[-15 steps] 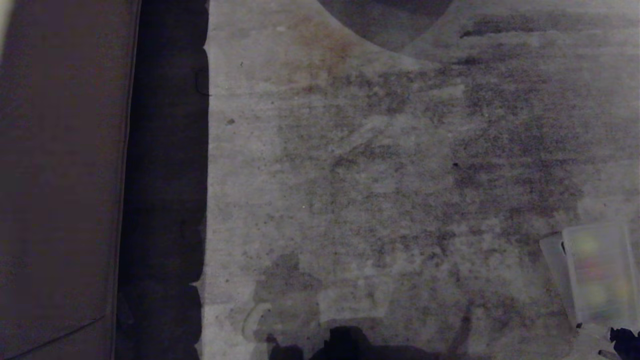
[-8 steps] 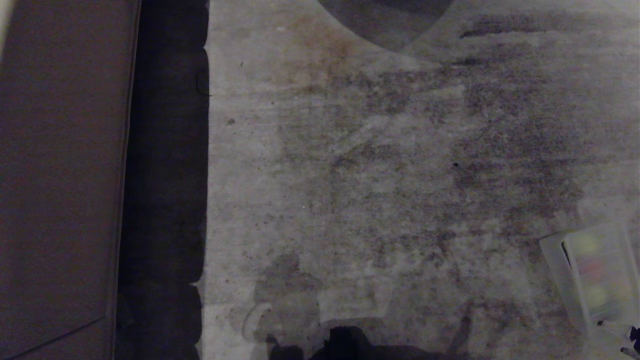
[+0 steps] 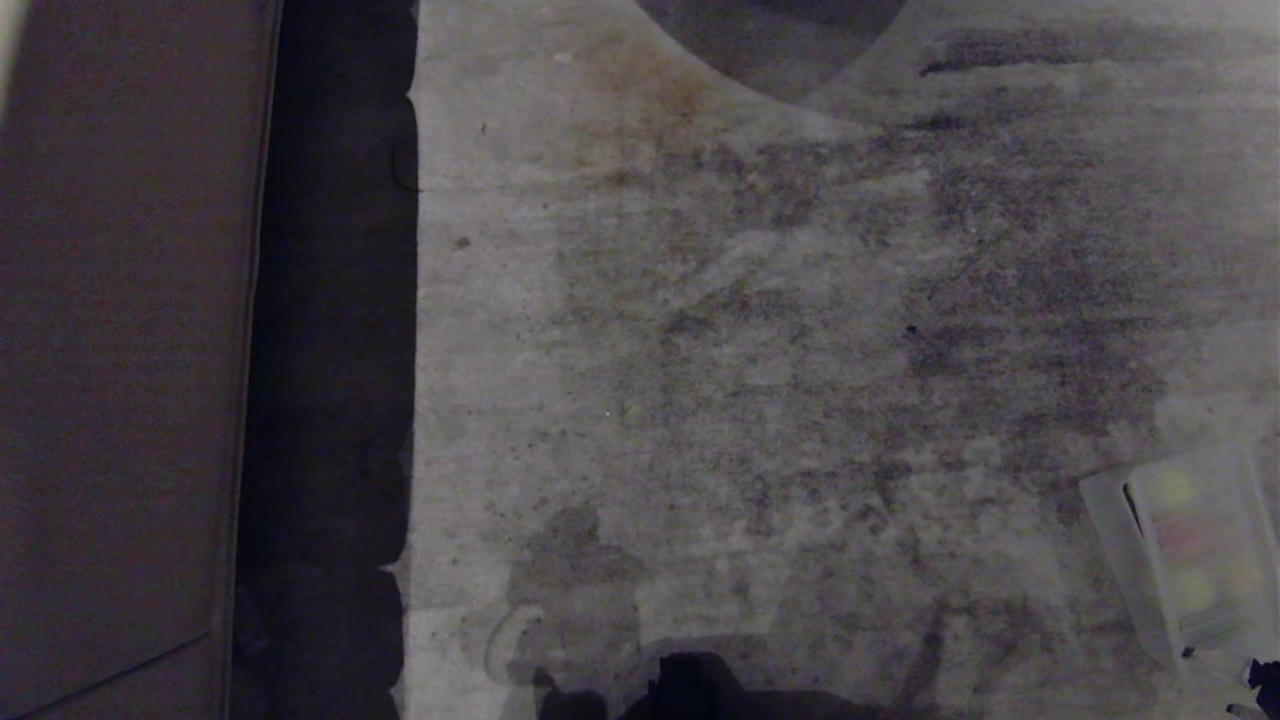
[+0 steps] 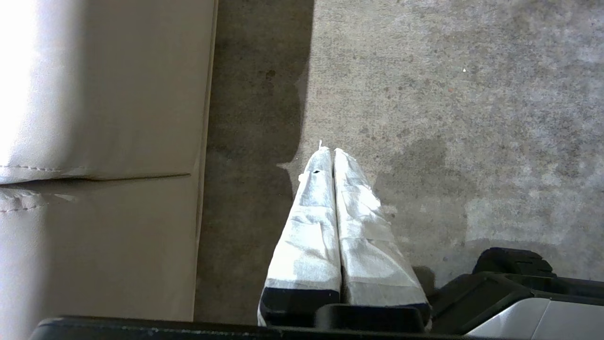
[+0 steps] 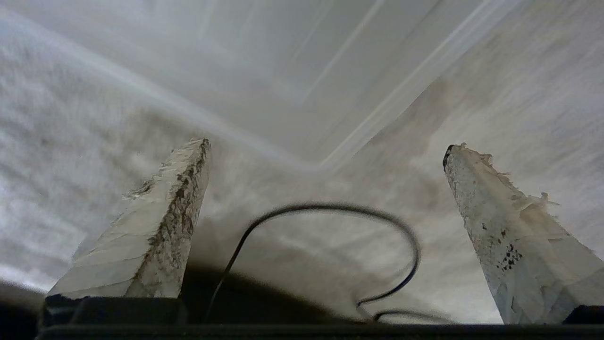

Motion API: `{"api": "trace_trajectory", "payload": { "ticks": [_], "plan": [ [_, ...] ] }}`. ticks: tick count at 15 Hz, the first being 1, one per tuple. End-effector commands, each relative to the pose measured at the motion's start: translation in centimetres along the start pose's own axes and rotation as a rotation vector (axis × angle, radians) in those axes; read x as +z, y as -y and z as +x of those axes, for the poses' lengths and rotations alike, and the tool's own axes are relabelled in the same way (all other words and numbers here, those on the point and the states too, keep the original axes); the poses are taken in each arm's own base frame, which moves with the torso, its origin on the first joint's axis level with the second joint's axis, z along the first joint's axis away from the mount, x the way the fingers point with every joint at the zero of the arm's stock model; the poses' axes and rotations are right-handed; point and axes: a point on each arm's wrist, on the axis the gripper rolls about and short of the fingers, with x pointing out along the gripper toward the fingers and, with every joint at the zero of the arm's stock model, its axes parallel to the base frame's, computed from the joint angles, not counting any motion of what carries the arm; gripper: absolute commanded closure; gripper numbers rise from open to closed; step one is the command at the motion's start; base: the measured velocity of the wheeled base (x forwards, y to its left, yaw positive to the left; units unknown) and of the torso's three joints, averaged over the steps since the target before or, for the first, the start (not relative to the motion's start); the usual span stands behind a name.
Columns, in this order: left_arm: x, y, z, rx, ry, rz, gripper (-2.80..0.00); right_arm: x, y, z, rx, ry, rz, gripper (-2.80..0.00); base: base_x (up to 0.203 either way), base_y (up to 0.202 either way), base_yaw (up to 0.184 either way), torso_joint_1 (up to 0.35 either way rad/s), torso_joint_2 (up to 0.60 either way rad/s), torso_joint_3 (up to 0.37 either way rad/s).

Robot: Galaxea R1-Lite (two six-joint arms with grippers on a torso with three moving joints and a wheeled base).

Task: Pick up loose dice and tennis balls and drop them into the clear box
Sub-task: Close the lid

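**Right pincer empty beside the box; loose items out of sight**

**Position of task items.** The box (image 3: 1190,545) sits on the floor at the near right edge of the head view. Faint yellow-green and reddish patches show through its whitish top; they are probably balls and dice already inside, but shapes cannot be resolved. No loose die or ball is visible in any view.

**Pincer state.**
- Right pincer (image 5: 325,156): jaws wide apart, nothing between them. Pale ribbed plastic, apparently the box, fills the ground beyond the taped fingers (image 5: 155,222). A thin black cable (image 5: 330,208) loops near the jaw base.
- Left pincer (image 4: 330,156): jaws pressed together, empty, parked over the floor at the near left.

**Handling notes (judgement).**
- Balls: light, springy, fuzzy. Grip across the middle; felt should hold well. They will roll if nudged.
- Dice: light, stiff, likely smooth. Clamp on two opposite flat faces, not on rounded corners, to prevent slipping.
- Box: thin plastic, light; likely to slide if bumped.

**Surface and room.** The floor (image 3: 760,330) is covered by a woven rug, mottled grey and faded. A sofa (image 4: 104,141) in pale leather stands along the left, with a dark shadowed strip beside it.
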Motion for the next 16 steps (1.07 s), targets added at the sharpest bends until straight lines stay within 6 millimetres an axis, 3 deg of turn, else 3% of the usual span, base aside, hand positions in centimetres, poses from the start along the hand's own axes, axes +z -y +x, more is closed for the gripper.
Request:
{"api": "trace_trajectory", "payload": {
  "ticks": [1,7,16],
  "plan": [
    [0.0,0.0,0.0,0.001,-0.003,-0.001,0.0,-0.8,-0.7,0.8,0.022,-0.034,0.002,-2.8,0.0,0.0,0.0,0.0,0.0,0.0],
    [0.0,0.0,0.0,0.001,-0.003,-0.001,0.0,-0.6,0.2,1.6,0.019,-0.026,-0.009,-2.8,0.0,0.0,0.0,0.0,0.0,0.0],
    [0.0,0.0,0.0,0.001,-0.003,-0.001,0.0,1.9,2.2,1.2,-0.038,0.054,-0.057,-2.8,0.0,0.0,0.0,0.0,0.0,0.0]
  ]
}}
